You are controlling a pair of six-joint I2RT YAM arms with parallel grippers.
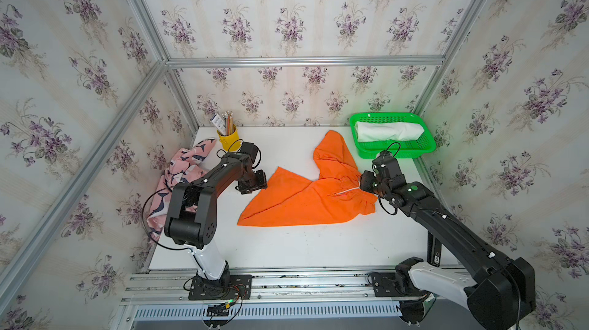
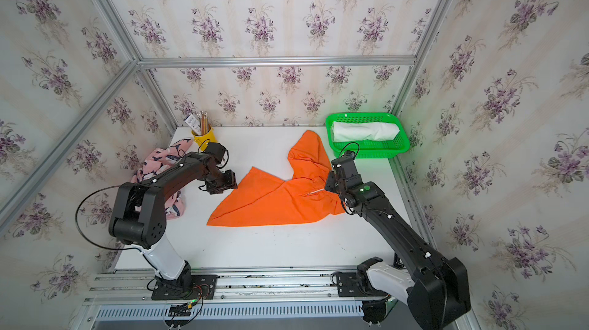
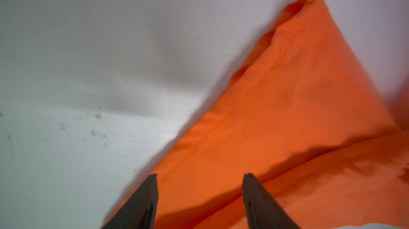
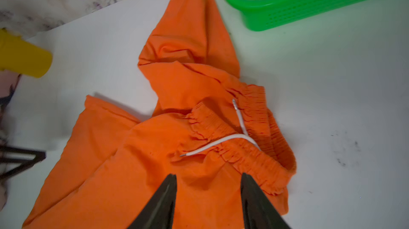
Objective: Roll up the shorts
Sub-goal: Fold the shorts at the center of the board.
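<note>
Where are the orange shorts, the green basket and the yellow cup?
orange shorts [image 1: 296, 204]: in a top view, flat leg panel.
green basket [image 1: 414, 150]: in a top view, near wall.
yellow cup [image 1: 228, 138]: in a top view, outer side.

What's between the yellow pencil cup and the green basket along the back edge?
Bare table for most of it, then one leg of the orange shorts, close beside the basket. It shows in both top views.
</note>
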